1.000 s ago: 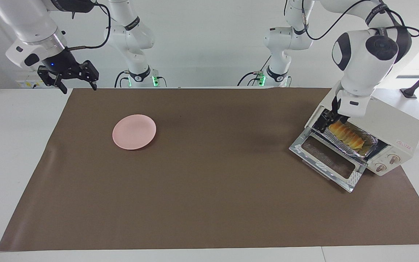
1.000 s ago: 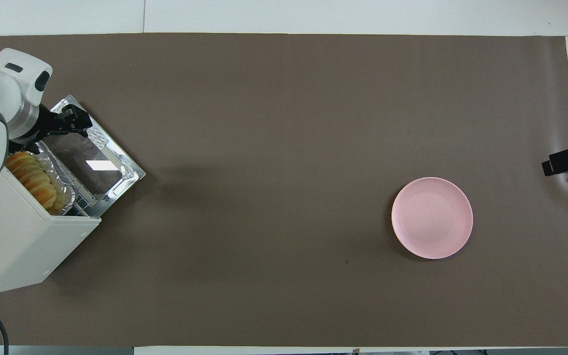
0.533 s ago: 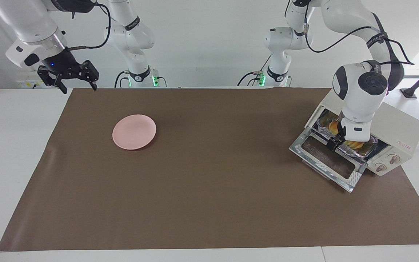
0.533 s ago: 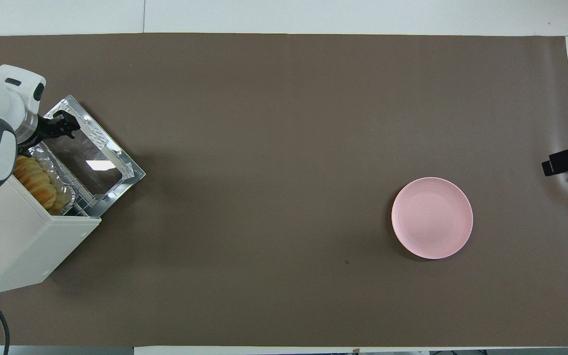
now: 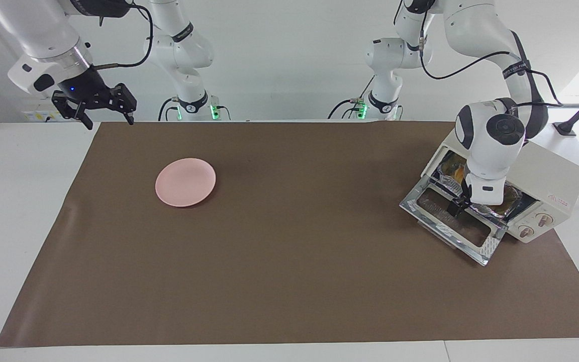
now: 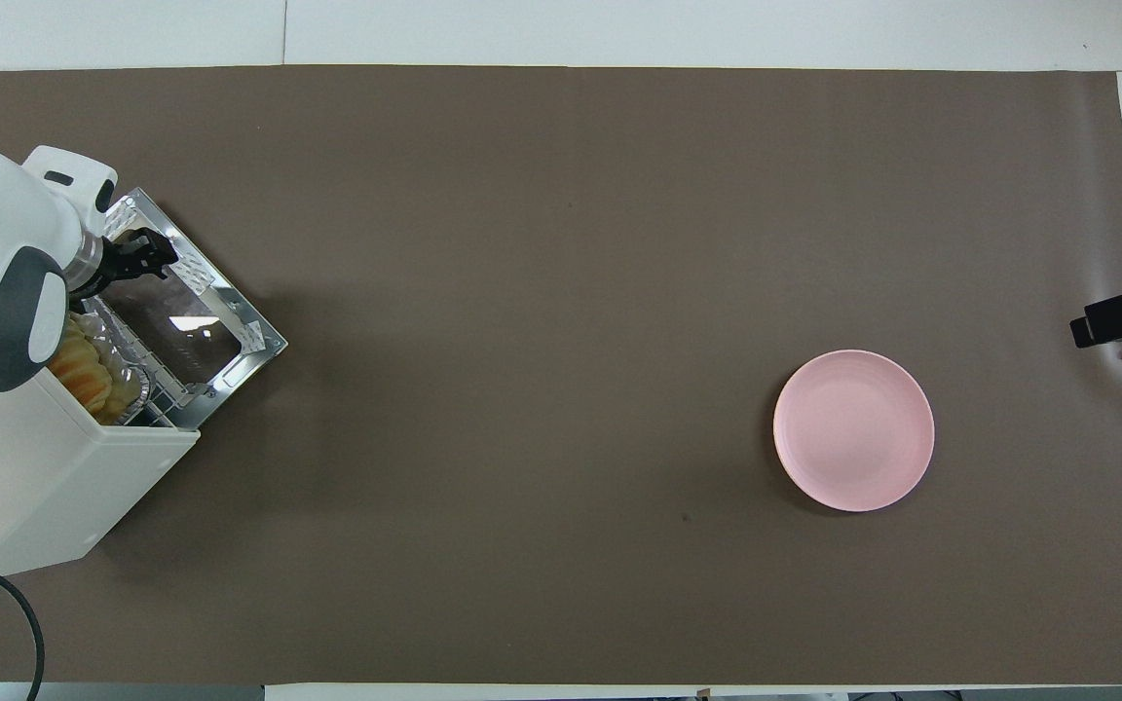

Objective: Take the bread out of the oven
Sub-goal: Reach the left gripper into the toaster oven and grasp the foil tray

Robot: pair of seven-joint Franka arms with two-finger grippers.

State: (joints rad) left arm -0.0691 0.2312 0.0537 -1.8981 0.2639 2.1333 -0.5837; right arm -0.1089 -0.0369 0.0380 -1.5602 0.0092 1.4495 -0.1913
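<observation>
Oven (image 5: 546, 173) sits at the left arm's end of the table, door (image 5: 453, 221) dropped flat onto the brown mat (image 5: 289, 261). Inside I see the bread (image 6: 93, 375) lying in its foil tray (image 6: 128, 389) on the rack, mostly hidden under the arm's wrist in the facing view. Left gripper (image 5: 456, 207) points down just over the inner edge of the open door, at the mouth of the oven, right beside the tray's front rim. Its claw is released, but I cannot tell whether it touches the foil. Right gripper (image 5: 104, 113) waits in the air over the table's edge at the right arm's end, claw spread and holding nothing. Pink plate (image 5: 185, 182) lies bare on the mat, toward the right arm's end.
</observation>
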